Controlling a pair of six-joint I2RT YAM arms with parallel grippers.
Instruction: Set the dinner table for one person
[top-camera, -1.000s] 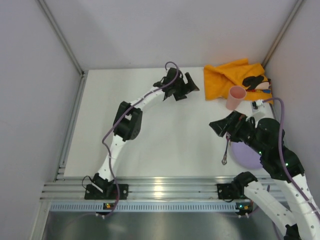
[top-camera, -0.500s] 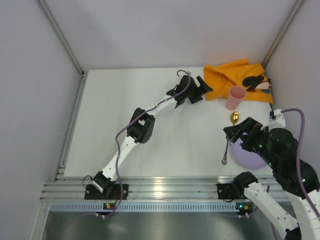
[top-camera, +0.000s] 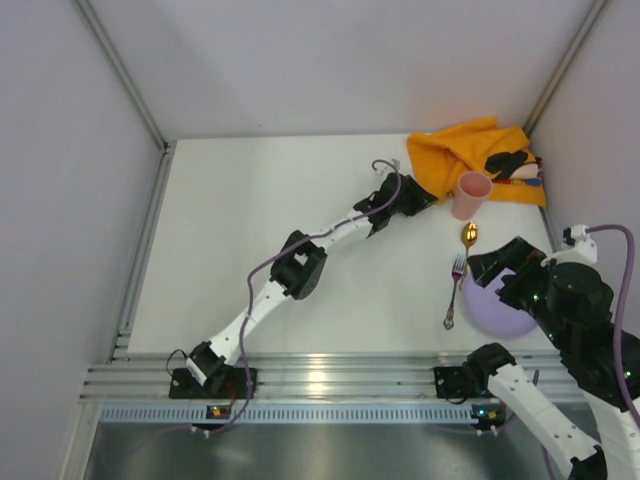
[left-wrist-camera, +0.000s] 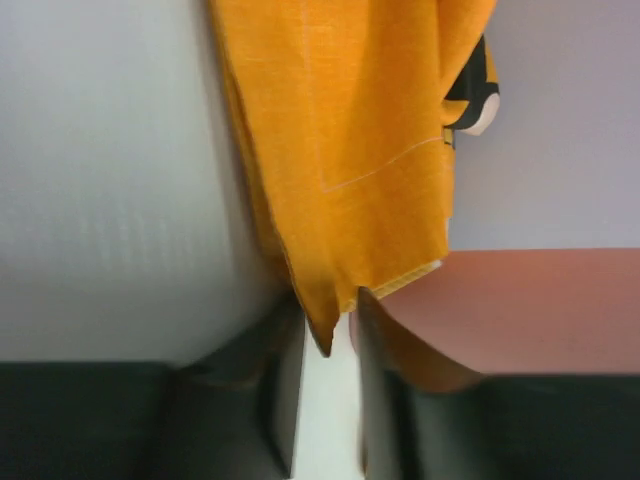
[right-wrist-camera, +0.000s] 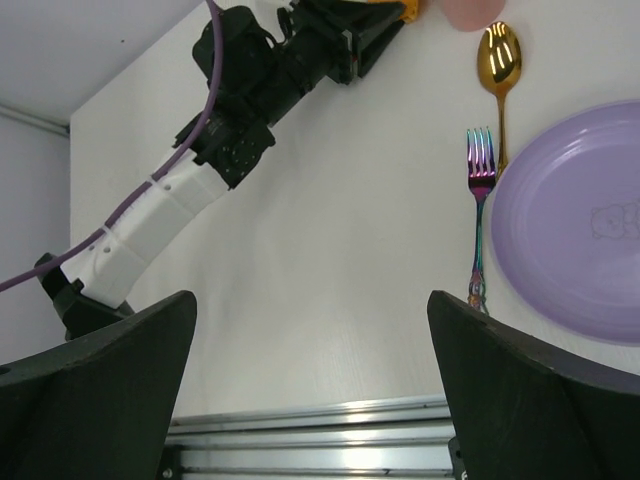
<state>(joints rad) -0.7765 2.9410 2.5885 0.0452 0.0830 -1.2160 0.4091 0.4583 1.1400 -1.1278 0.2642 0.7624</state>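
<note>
The orange placemat lies crumpled at the back right of the dinner table. My left gripper reaches its near left corner. In the left wrist view the jaws stand narrowed, with the cloth's pointed corner between their tips. A pink cup stands right beside it, upright. A gold spoon, an iridescent fork and a purple plate lie at the front right. My right gripper hovers open above the plate's left edge, holding nothing.
White walls close in the table at the back and on both sides. A metal rail runs along the near edge. My left arm stretches diagonally across the table's middle. A black printed patch shows on the cloth.
My left arm reached right and its jaws narrowed on the cloth's corner. My right arm drew back to the right, uncovering the spoon, the fork and the plate.
</note>
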